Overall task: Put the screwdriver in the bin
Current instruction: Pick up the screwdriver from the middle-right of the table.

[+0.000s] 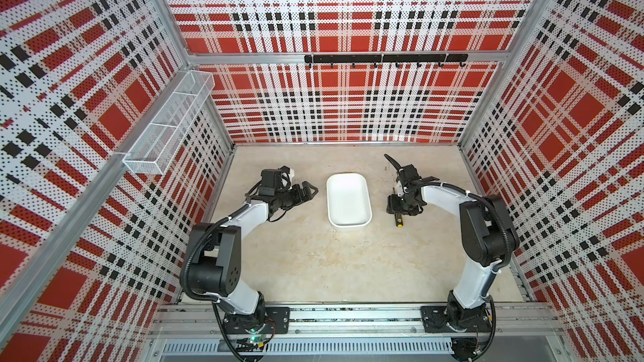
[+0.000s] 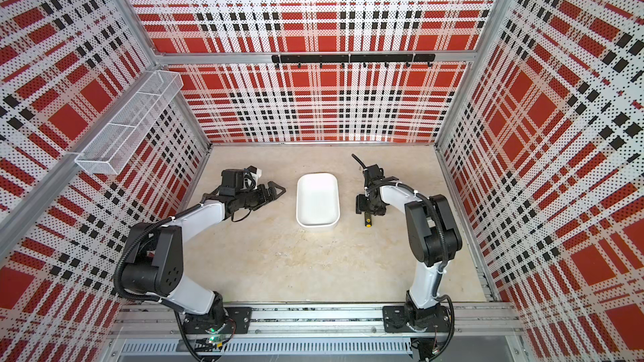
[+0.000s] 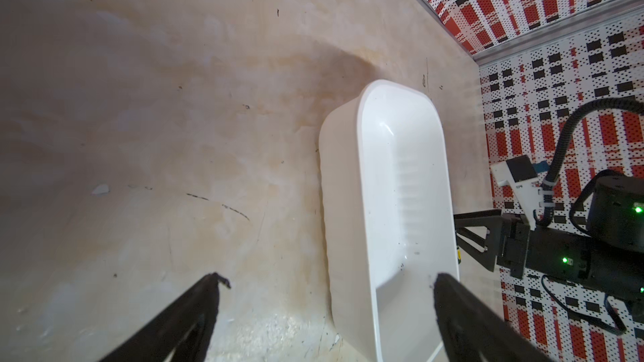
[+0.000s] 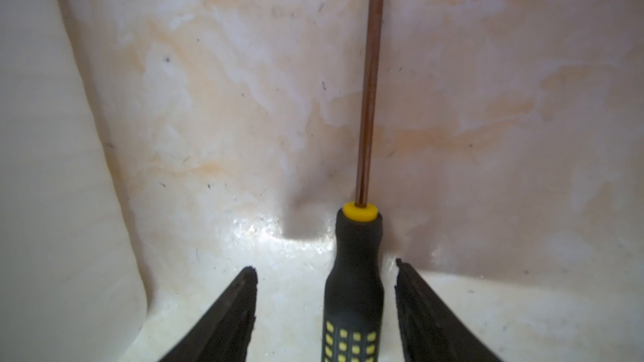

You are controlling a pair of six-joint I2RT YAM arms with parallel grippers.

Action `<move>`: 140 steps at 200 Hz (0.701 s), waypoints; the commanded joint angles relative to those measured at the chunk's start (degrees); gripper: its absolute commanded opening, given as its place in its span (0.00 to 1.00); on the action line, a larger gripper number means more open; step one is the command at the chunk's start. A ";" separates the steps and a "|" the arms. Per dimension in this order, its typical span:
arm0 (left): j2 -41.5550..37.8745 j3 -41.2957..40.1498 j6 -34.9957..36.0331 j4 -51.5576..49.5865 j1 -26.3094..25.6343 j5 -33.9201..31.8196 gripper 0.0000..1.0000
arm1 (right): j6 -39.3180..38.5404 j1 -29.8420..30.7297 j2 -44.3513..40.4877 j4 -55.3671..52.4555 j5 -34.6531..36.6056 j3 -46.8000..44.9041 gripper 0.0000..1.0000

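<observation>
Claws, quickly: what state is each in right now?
Left claw: open, empty.
Right claw: open, astride the screwdriver, not gripping it yet.

top views: both are looking down from high at the front, facing the back wall [image 1: 345, 106], sharing the table [image 1: 313, 266] | left wrist: is looking low across the bin [image 3: 348, 175] toward the right arm [image 3: 557, 262] | right wrist: is sitting very near the screwdriver [image 4: 352, 290], looking along it, the blurred white edge probably being that bin's wall
</observation>
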 commanded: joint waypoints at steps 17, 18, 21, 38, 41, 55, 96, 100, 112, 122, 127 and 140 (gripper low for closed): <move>0.87 0.73 0.46 1.24 -0.40 1.64 0.98 | 0.44 0.60 1.08 -1.48 1.03 -0.15 0.59; 0.89 0.68 0.47 1.29 -0.37 1.64 0.98 | 0.45 0.58 1.08 -1.52 1.05 -0.15 0.59; 0.94 0.71 0.48 1.33 -0.30 1.69 0.98 | 0.45 0.62 1.26 -1.62 1.07 -0.08 0.58; 1.10 0.71 0.39 1.53 -0.42 2.06 0.98 | 0.54 0.74 1.64 -1.99 1.53 0.09 0.53; 1.12 0.69 0.39 1.55 -0.41 2.15 0.98 | 0.54 0.74 1.69 -2.11 1.66 0.11 0.52; 1.22 0.64 0.33 1.80 -0.42 2.35 0.98 | 0.63 0.82 2.03 -2.48 2.22 0.20 0.46; 1.42 0.57 0.30 2.12 -0.42 2.64 0.98 | 0.51 0.91 2.74 -3.59 3.07 0.66 0.24; 1.44 0.61 0.26 2.12 -0.42 2.61 0.98 | 0.46 0.91 2.72 -3.67 3.17 0.66 0.21; 1.48 0.56 0.30 2.19 -0.42 2.71 0.98 | 0.53 0.87 2.73 -3.83 3.55 0.81 0.12; 1.47 0.51 0.30 2.14 -0.42 2.84 0.98 | 0.70 0.90 2.18 -3.78 4.19 0.69 0.02; 1.49 0.58 0.30 2.18 -0.47 2.93 0.98 | 0.74 0.99 1.85 -3.65 4.28 0.65 0.00; 1.43 0.46 0.26 2.27 -0.51 3.05 0.98 | 0.84 0.93 0.56 -3.50 4.33 0.57 0.00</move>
